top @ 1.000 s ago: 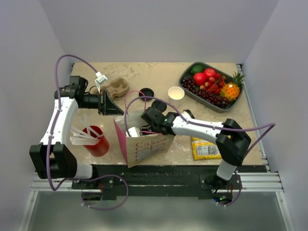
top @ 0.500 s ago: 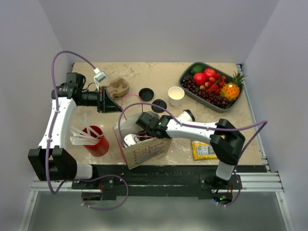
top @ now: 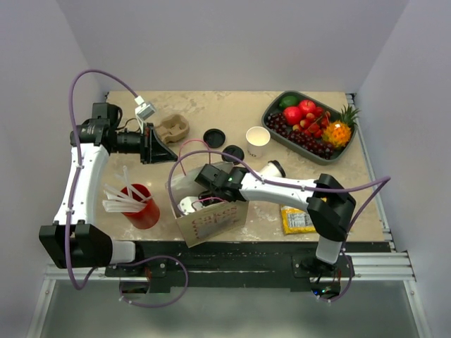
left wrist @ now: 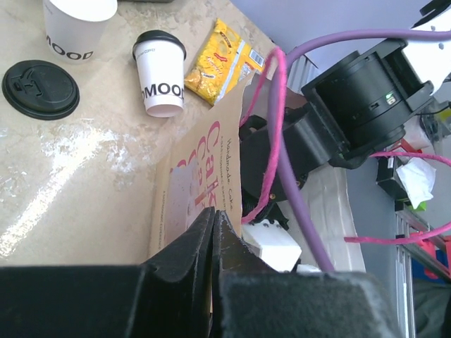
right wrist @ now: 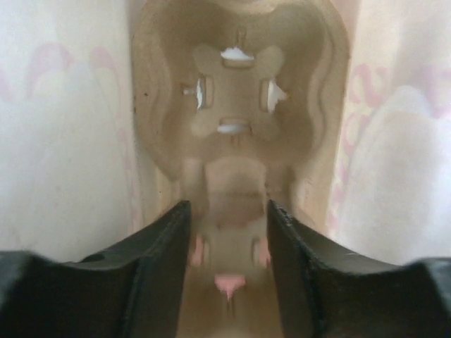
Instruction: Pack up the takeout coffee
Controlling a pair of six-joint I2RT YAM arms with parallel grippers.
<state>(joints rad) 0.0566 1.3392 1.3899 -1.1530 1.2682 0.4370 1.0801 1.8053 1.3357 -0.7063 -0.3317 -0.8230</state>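
**A:** Stock, left to right, please.

**B:** Item one, left hand (left wrist: 213,211): closed tight on the bag (top: 211,220) at its rim, it seems, holding the mouth open for you. Item two, right hand (right wrist: 229,211): down inside the bag, fingers partly spread above the carrier (right wrist: 236,120) on the bag's floor. It appears to grip nothing. Item three, coffee (left wrist: 161,74): lidded, on its side on the tabletop (top: 225,105), right of the bag, near the yellow packet (top: 299,218). Not packed.

**A:** Step in hand?

**B:** By my reading, your carrier is seated and the coffee is yet to fetch. Next you would lift the right hand straight out without snagging the paper. Then reach right, take the lidded cup and not the open cup (top: 258,139), and lower it upright into a carrier well.
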